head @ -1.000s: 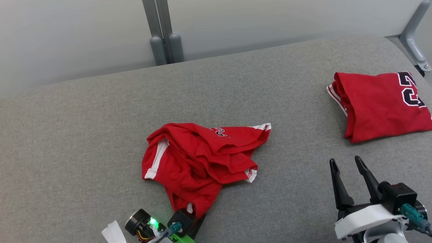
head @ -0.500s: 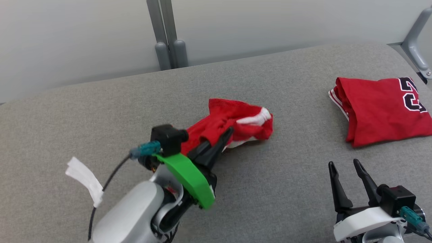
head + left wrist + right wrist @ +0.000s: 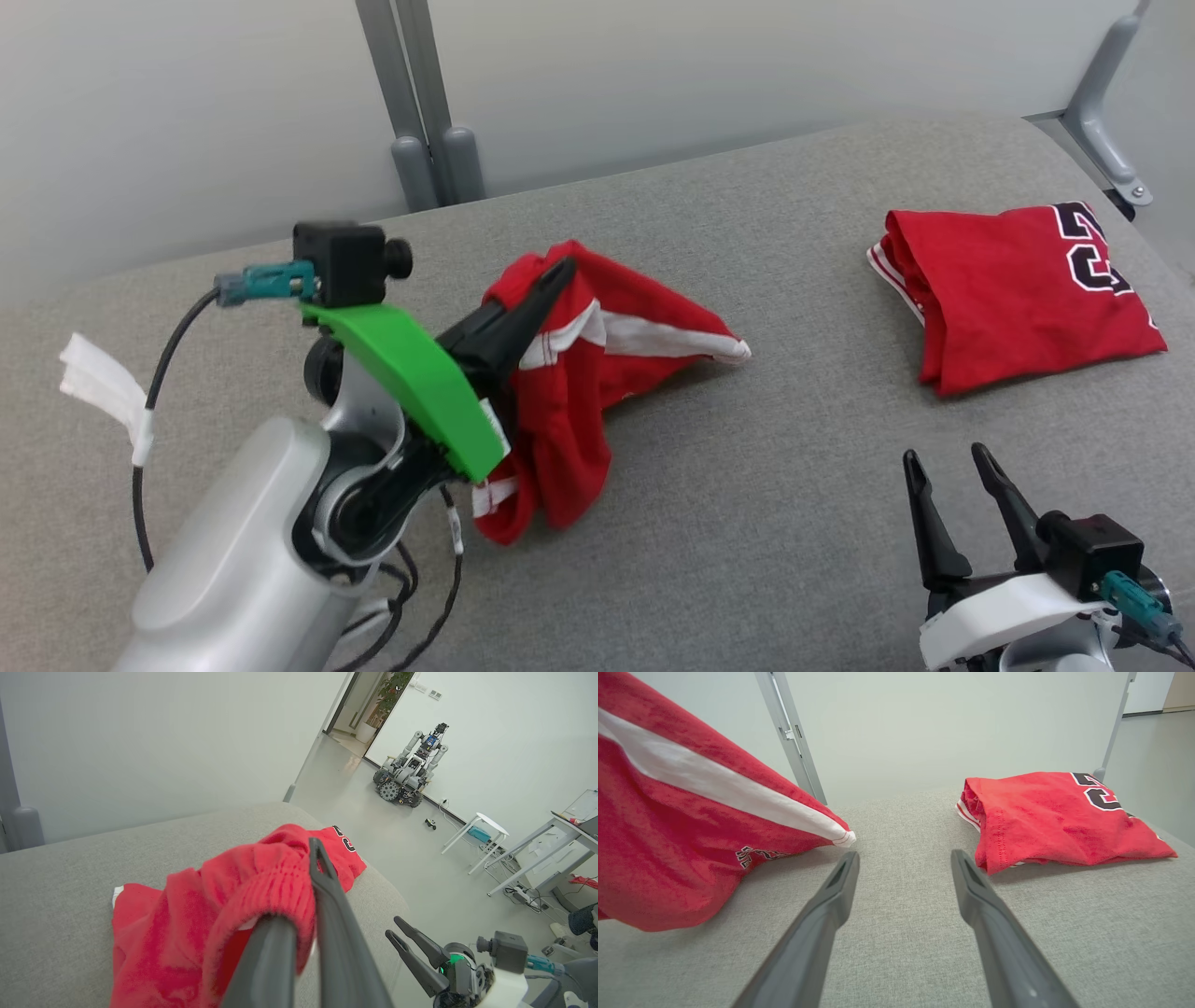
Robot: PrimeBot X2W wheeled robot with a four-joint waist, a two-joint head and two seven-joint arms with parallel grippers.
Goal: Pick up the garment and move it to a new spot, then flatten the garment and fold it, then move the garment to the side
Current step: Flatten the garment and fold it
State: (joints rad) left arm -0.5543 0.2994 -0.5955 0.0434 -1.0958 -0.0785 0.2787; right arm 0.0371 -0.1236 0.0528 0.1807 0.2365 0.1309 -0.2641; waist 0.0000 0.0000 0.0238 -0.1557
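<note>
One garment aloft, grip marginal

We find the left gripper (image 3: 557, 273) pinching the red garment (image 3: 579, 392) by its ribbed edge. The cloth hangs half raised, tail on the grey cushion (image 3: 794, 504), well left of the folded jersey (image 3: 1008, 289). Near that jersey the right gripper (image 3: 943, 455) stands spread. We judge dragging cloth could pull free.

My gripper (image 3: 904, 855) has its fingers spread, nothing between them, low over the grey cushion (image 3: 901, 952). A red garment (image 3: 668, 858) with a white stripe hangs at the cushion's left side. A folded red shirt (image 3: 1055, 816) lies by its far right edge.
</note>
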